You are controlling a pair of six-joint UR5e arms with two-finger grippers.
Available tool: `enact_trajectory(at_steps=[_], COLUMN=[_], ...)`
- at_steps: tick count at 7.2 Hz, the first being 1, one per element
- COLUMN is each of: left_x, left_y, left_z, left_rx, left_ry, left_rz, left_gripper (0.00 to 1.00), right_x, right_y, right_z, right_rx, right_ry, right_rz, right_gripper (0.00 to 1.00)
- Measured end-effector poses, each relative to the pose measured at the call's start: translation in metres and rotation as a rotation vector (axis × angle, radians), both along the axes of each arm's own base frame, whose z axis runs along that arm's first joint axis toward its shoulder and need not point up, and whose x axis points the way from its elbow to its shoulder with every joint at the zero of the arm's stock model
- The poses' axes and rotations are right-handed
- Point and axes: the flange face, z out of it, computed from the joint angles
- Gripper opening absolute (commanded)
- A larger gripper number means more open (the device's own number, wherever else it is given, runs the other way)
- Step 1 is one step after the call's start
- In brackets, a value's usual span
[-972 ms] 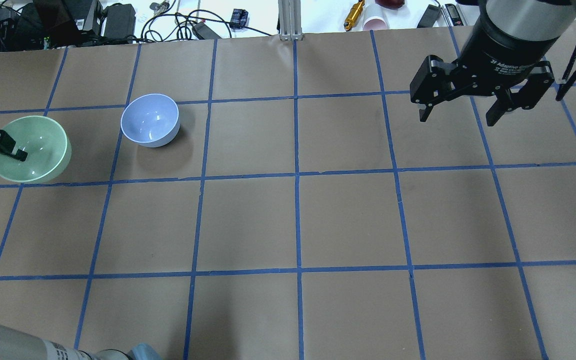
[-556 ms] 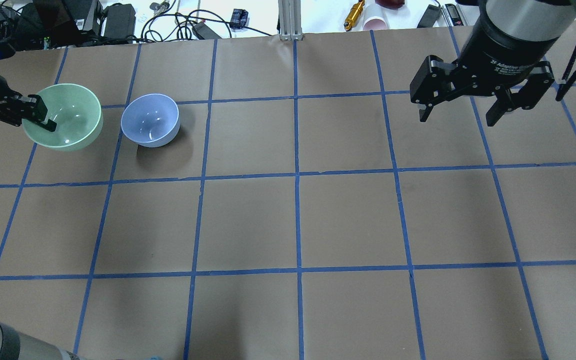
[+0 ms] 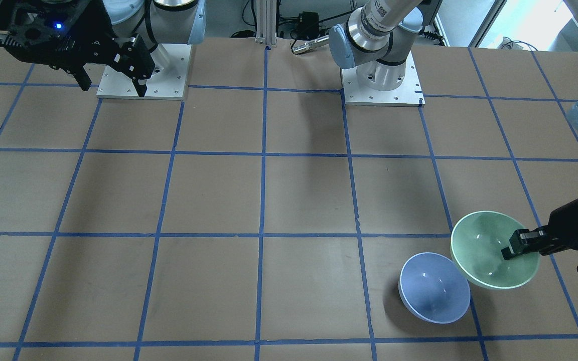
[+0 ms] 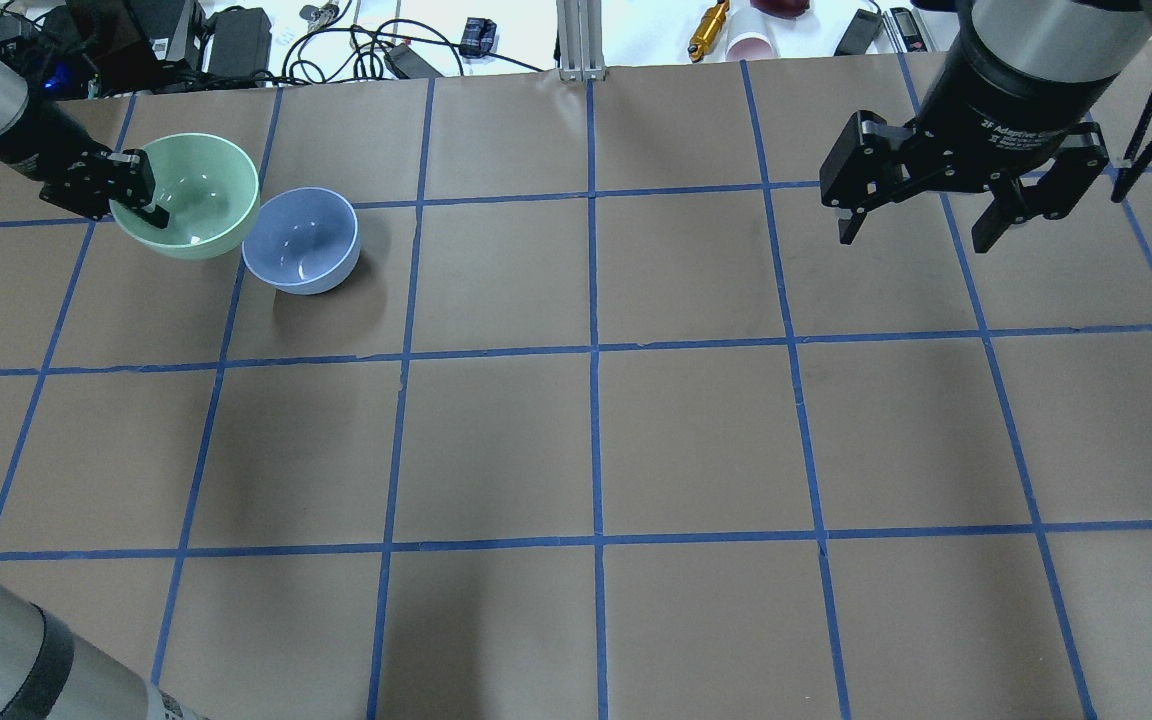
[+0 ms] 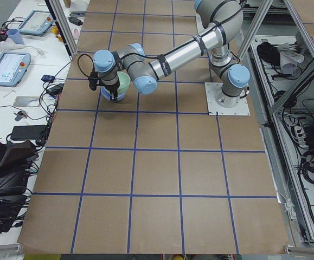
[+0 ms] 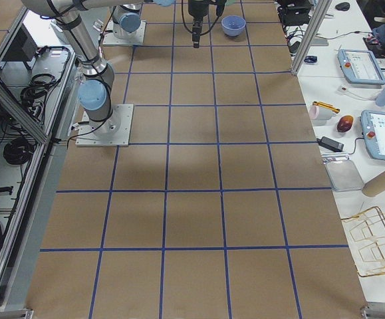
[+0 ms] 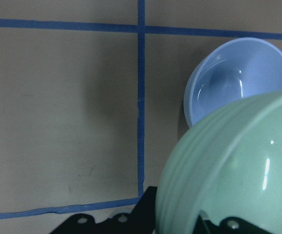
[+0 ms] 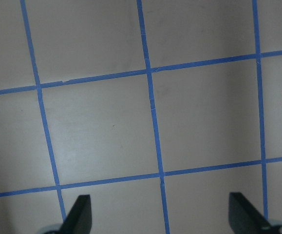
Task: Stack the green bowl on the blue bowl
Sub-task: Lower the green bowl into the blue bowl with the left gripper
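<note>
The left gripper [image 4: 143, 205] has its fingers clamped on the green bowl [image 4: 204, 188] rim, just beside the blue bowl [image 4: 301, 242]; the right gripper [image 4: 913, 238] has its fingers spread.

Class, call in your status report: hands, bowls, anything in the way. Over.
Left hand shut on green bowl, beside blue bowl, not stacked. Right hand open, empty. Nothing seen between bowls.

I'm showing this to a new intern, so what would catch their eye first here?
Probably the green bowl, pinched by its rim in the left end effector on the far left of the brown gridded table. The blue bowl sits right beside it. The right end effector hangs open and empty over the opposite side.
</note>
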Motion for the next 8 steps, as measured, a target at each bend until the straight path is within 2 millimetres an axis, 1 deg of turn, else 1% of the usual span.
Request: enact_trajectory(at_steps=[2,4,6,8], left_x=[-0.025,-0.051,-0.056,-0.052], left_y=[-0.022,-0.039,-0.045,-0.044], left_z=[-0.012,-0.029,-0.048,-0.060], left_rx=[-0.011,-0.036,-0.025,0.001], left_ry=[0.063,0.090,0.088,0.054], left_rz=[0.046,0.046,0.036,0.028], left_gripper=[0.00,0.00,0.00,0.00], right_x=[0.000,0.000,0.000,0.000], right_y=[0.000,0.000,0.000,0.000], right_z=[0.000,0.000,0.000,0.000], right_rx=[0.000,-0.001,-0.001,-0.001], right_ry=[0.000,0.000,0.000,0.000], right_rz=[0.000,0.000,0.000,0.000], right_gripper=[1.00,1.00,1.00,1.00])
